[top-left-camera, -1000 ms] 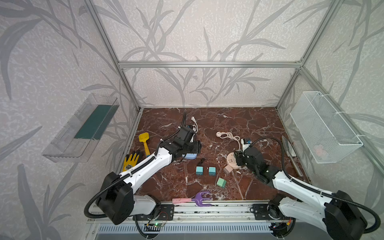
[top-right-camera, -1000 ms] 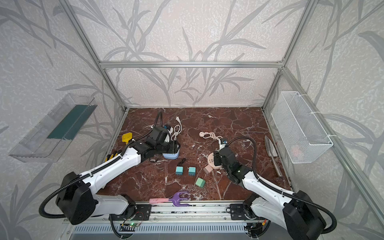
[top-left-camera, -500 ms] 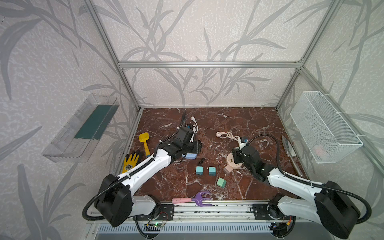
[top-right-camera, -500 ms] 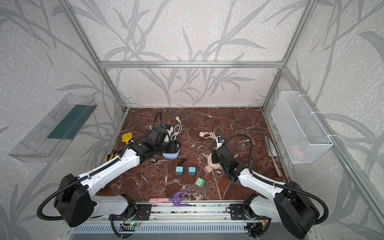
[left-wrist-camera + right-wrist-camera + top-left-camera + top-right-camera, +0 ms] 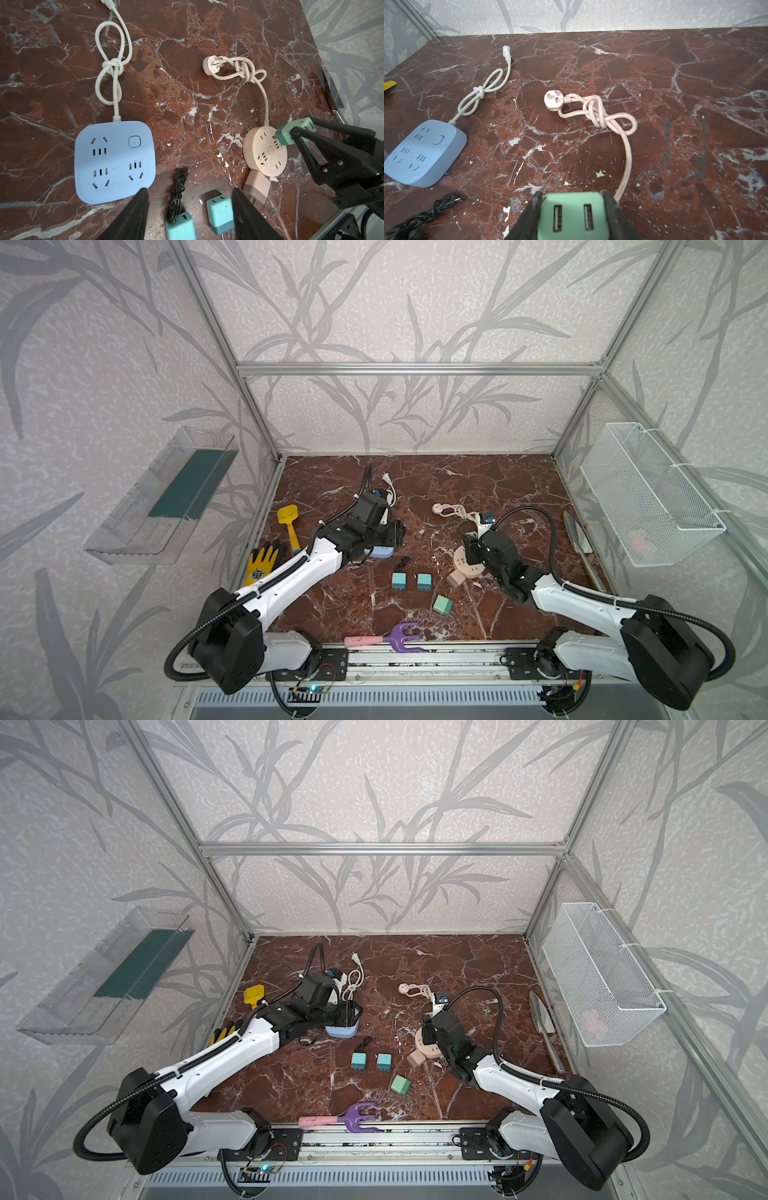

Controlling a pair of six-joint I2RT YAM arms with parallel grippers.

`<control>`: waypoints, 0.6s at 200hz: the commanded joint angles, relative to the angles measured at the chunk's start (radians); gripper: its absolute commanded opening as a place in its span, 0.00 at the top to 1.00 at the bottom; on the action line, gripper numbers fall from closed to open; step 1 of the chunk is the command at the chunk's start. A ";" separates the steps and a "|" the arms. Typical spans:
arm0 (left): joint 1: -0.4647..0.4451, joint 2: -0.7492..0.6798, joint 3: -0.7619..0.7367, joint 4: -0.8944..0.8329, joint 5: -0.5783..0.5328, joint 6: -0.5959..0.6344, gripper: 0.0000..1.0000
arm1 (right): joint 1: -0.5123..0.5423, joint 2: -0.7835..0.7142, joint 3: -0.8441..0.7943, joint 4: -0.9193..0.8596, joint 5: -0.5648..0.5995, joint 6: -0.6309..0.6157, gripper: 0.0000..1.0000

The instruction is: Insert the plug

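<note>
Finding no brand name or lettering that can be read. Making out only a power symbol on the button [image 5: 134, 142] of the blue power strip [image 5: 114, 162], and a round emblem on the yellow glove [image 5: 262, 566], too small to decipher.

Clamping the mint-green plug [image 5: 572, 216] in the right gripper [image 5: 571, 194], jaws pressing its two flat sides, twin USB ports facing the wrist camera. Holding that plug tilted at the edge of the round pink socket [image 5: 265, 153], with the prong end meeting the socket's face beside a pair of slots. Not being able to tell whether the prongs are seated.

Hovering with the left gripper [image 5: 188, 190] over the marble floor [image 5: 187, 93], jaws spread apart and grasping nothing.

Seeing a pink adapter [image 5: 256, 185] touching the socket's rim, and the knotted pink cord [image 5: 245, 70] running away from the socket's far side. Spotting a teal adapter [image 5: 180, 226] touching a coiled black cable [image 5: 178, 191], and a second teal adapter [image 5: 221, 214] just beside it, both near the left gripper. Noting, in both top views, a green cube adapter [image 5: 442, 605] and a purple rake [image 5: 399, 635] nearer the front rail, a yellow shovel [image 5: 289, 526] by the left wall and a trowel [image 5: 575, 531] along the right one.
</note>
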State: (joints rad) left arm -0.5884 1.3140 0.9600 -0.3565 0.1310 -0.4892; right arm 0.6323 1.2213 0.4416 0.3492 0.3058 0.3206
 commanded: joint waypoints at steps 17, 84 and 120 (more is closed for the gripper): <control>-0.004 -0.010 -0.012 0.016 0.008 0.012 0.37 | 0.005 0.033 -0.017 0.064 0.018 0.001 1.00; -0.005 -0.001 -0.016 0.022 0.010 0.016 0.37 | 0.004 0.064 -0.047 0.101 0.029 0.005 1.00; -0.007 0.011 -0.021 0.028 0.009 0.014 0.37 | 0.005 0.081 -0.053 0.115 0.029 0.003 1.00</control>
State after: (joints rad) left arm -0.5892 1.3159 0.9577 -0.3428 0.1375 -0.4862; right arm 0.6323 1.2884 0.4023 0.4171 0.3138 0.3218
